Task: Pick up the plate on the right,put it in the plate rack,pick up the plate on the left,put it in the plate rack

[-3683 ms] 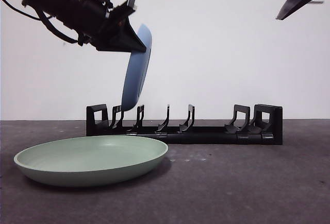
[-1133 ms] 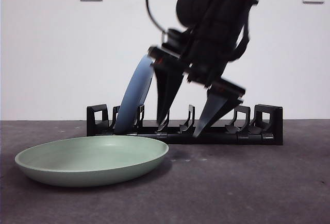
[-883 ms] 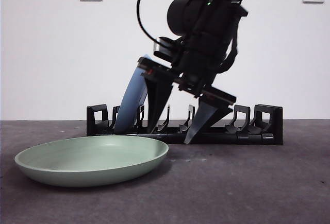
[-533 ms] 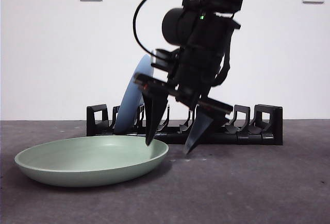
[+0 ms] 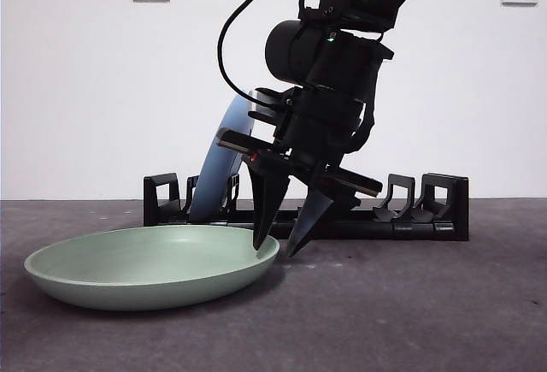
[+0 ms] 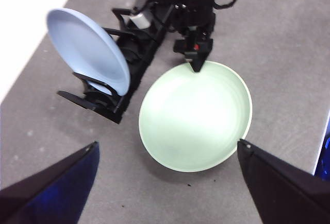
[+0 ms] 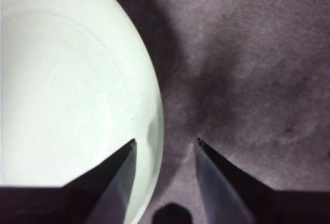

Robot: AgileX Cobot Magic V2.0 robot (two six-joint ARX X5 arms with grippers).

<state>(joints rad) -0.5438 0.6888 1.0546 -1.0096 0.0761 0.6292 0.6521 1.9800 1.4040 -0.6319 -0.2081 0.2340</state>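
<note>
Fingers of the right gripper (image 5: 282,246) are spread and straddle the rim of the green plate (image 5: 149,262): in the right wrist view one finger (image 7: 121,175) sits over the plate's inner slope and the other over the grey tabletop (image 7: 247,69) just outside the rim, with nothing pinched between them. The green plate (image 7: 67,80) lies flat on the tabletop in front of the plate rack (image 5: 410,214). The blue plate (image 5: 224,154) stands on edge in the rack, tilted, near the rack's end closest to the green plate. The left wrist view looks down from high up on both plates and the rack; the left gripper (image 6: 167,175) is well clear of everything, its fingers spread wide and empty. In that view the right gripper (image 6: 197,64) meets the green plate (image 6: 196,118) at the rim on the side toward the top of the picture.
</note>
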